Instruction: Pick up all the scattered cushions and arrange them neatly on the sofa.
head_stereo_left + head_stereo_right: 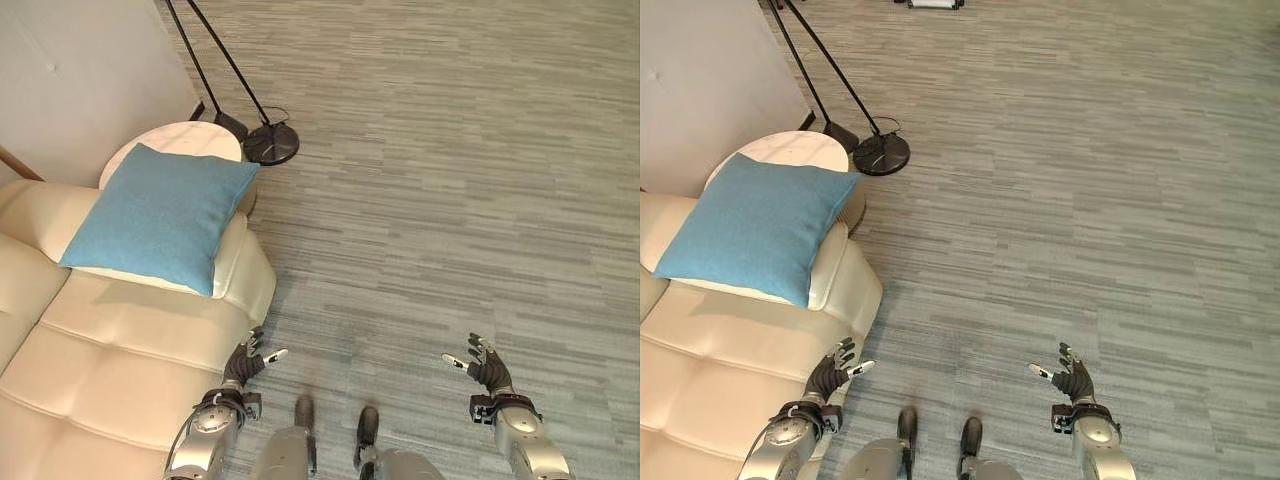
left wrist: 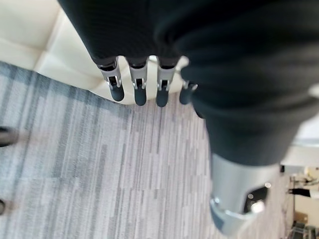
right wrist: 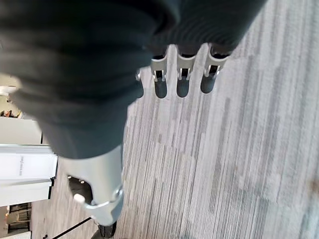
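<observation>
Both robot hands hang low in the left eye view with relaxed, spread fingers, holding nothing: the left hand (image 1: 246, 364) just beside the front corner of a cream sofa (image 1: 120, 350), the right hand (image 1: 485, 366) well apart over grey striped carpet (image 1: 450, 200). A blue cushion (image 1: 160, 215) lies tilted on the sofa's armrest. Behind it stands a round white side table (image 1: 190, 140), with a black floor lamp base (image 1: 270, 145) just beside it. From the left wrist view, dark-tipped fingers (image 2: 139, 92) extend straight over the sofa's edge and carpet. From the right wrist view, straight fingers (image 3: 182, 82) hang above bare carpet.
</observation>
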Tool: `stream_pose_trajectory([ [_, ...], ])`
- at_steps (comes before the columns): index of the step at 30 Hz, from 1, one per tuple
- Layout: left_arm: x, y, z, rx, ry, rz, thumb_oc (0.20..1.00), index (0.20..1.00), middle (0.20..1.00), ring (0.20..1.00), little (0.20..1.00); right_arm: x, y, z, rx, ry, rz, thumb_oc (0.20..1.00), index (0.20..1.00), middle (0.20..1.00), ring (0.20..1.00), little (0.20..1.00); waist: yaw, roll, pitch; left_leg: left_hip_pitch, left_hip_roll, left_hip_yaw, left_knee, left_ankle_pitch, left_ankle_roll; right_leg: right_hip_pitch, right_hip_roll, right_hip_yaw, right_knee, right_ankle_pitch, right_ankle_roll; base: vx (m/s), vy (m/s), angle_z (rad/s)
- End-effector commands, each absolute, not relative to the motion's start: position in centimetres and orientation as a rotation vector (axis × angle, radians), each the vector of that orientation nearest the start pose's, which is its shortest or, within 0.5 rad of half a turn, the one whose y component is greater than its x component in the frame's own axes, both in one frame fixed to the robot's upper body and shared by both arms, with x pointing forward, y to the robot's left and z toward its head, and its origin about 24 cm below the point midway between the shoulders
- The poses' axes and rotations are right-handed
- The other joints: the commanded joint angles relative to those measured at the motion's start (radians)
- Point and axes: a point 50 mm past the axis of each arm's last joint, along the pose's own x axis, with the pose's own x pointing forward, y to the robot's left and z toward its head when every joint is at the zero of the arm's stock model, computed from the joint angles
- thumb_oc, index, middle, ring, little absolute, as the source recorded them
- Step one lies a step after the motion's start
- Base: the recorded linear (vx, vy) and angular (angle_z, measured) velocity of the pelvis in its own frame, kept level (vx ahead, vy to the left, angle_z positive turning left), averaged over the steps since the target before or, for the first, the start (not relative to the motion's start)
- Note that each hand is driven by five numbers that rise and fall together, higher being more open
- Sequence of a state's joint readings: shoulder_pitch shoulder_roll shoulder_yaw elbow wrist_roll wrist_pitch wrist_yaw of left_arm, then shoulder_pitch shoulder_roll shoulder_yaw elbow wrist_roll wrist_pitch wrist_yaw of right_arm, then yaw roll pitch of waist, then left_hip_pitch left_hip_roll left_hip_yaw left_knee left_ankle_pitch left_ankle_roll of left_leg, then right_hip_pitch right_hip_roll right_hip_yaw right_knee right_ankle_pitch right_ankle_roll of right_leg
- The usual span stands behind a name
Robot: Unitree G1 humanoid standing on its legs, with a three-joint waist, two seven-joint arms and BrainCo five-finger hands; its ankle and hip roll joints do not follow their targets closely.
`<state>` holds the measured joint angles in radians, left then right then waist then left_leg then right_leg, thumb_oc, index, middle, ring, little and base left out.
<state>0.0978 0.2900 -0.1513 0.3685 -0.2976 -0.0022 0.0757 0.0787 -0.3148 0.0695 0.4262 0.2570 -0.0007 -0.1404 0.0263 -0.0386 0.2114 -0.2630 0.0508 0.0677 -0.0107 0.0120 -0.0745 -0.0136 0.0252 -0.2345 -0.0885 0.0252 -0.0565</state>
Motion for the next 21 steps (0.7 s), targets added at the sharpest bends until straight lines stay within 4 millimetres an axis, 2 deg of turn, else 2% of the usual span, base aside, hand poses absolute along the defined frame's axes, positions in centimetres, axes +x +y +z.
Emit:
stream_pose_trajectory([
  [1,21.5,22.0,-3.1,0.118,0.35,0.056,1.0,1.0,1.0,1.0,1.0,20.6,-24.8,-4.0,-0.145,0.409,-0.222,1.0,1.0,1.0,1.0,1.0,0.035,0.017,-0.018,-0.037,0.018,0.015,-0.009,0.081,0.01,0.104,-0.075,0.056,0.085,-0.182,0.137,0.48,0.207,0.02],
  [2,21.4,22.1,-3.0,0.144,0.351,0.052,1.0,1.0,1.0,1.0,1.0,20.4,-24.8,-4.0,-0.153,0.411,-0.218,1.0,1.0,1.0,1.0,1.0,0.037,0.02,-0.022,-0.04,0.02,0.013,0.012,0.108,0.012,0.122,-0.077,0.058,0.091,-0.195,0.139,0.35,0.193,-0.04],
  [5,21.2,22.4,-2.9,0.163,0.353,0.045,1.0,1.0,1.0,1.0,1.0,20.5,-24.3,-4.2,-0.163,0.418,-0.19,1.0,1.0,1.0,1.0,1.0,0.046,0.001,-0.041,-0.046,-0.008,0.008,0.081,0.072,0.037,0.122,-0.121,0.082,0.144,-0.202,0.16,0.33,0.214,-0.21],
  [7,21.0,22.7,-2.8,0.171,0.354,0.04,1.0,1.0,1.0,1.0,1.0,20.6,-24.0,-4.2,-0.157,0.42,-0.173,1.0,1.0,1.0,1.0,1.0,0.053,-0.011,-0.043,-0.03,-0.023,0.016,0.105,0.04,0.059,0.086,-0.148,0.09,0.248,-0.187,0.181,0.27,0.212,-0.24],
  [10,20.6,23.3,-2.8,0.186,0.361,0.048,1.0,1.0,1.0,1.0,1.0,20.6,-23.4,-4.3,-0.152,0.424,-0.151,1.0,1.0,1.0,1.0,1.0,0.045,-0.015,-0.034,0.018,-0.049,0.025,0.11,-0.012,0.102,-0.006,-0.189,0.1,0.456,-0.108,0.217,0.19,0.188,-0.11],
  [11,20.6,23.3,-2.8,0.186,0.36,0.048,1.0,1.0,1.0,1.0,1.0,20.6,-23.4,-4.3,-0.152,0.423,-0.151,1.0,1.0,1.0,1.0,1.0,0.046,-0.013,-0.036,0.015,-0.047,0.026,0.108,-0.009,0.101,-0.009,-0.187,0.1,0.454,-0.104,0.216,0.22,0.167,0.18],
  [12,20.5,23.5,-2.9,0.196,0.371,0.05,1.0,1.0,1.0,1.0,1.0,20.4,-23.2,-4.6,-0.142,0.435,-0.146,1.0,1.0,1.0,1.0,1.0,0.034,-0.003,-0.03,0.066,-0.06,0.018,0.093,-0.03,0.122,-0.07,-0.193,0.112,0.556,-0.044,0.209,0.23,0.15,0.16],
  [13,20.5,23.4,-2.9,0.191,0.371,0.05,1.0,1.0,1.0,1.0,1.0,20.4,-23.2,-4.7,-0.137,0.436,-0.149,1.0,1.0,1.0,1.0,1.0,0.027,0.007,-0.024,0.089,-0.061,0.01,0.08,-0.036,0.126,-0.107,-0.183,0.121,0.578,-0.044,0.198,0.23,0.149,0.07],
  [16,20.5,23.3,-2.8,0.177,0.36,0.052,1.0,1.0,1.0,1.0,1.0,20.5,-23.2,-4.5,-0.126,0.428,-0.157,1.0,1.0,1.0,1.0,1.0,0.01,0.02,-0.013,0.13,-0.069,-0.01,0.059,-0.045,0.127,-0.154,-0.158,0.121,0.527,-0.074,0.182,0.23,0.042,0.28],
  [18,20.8,23.0,-2.8,0.159,0.356,0.055,1.0,1.0,1.0,1.0,1.0,20.4,-23.5,-4.6,-0.109,0.428,-0.183,1.0,1.0,1.0,1.0,1.0,-0.022,0.023,0.008,0.183,-0.091,-0.059,0.042,-0.06,0.124,-0.208,-0.089,0.176,0.388,-0.097,0.169,0.36,-0.052,0.26],
  [21,21.0,23.0,-2.7,0.147,0.348,0.059,1.0,1.0,1.0,1.0,1.0,20.0,-24.1,-4.8,-0.107,0.447,-0.205,1.0,1.0,1.0,1.0,1.0,-0.049,0.016,0.022,0.213,-0.118,-0.125,0.039,-0.075,0.116,-0.252,-0.045,0.277,0.233,-0.041,0.186,0.27,-0.086,0.94],
])
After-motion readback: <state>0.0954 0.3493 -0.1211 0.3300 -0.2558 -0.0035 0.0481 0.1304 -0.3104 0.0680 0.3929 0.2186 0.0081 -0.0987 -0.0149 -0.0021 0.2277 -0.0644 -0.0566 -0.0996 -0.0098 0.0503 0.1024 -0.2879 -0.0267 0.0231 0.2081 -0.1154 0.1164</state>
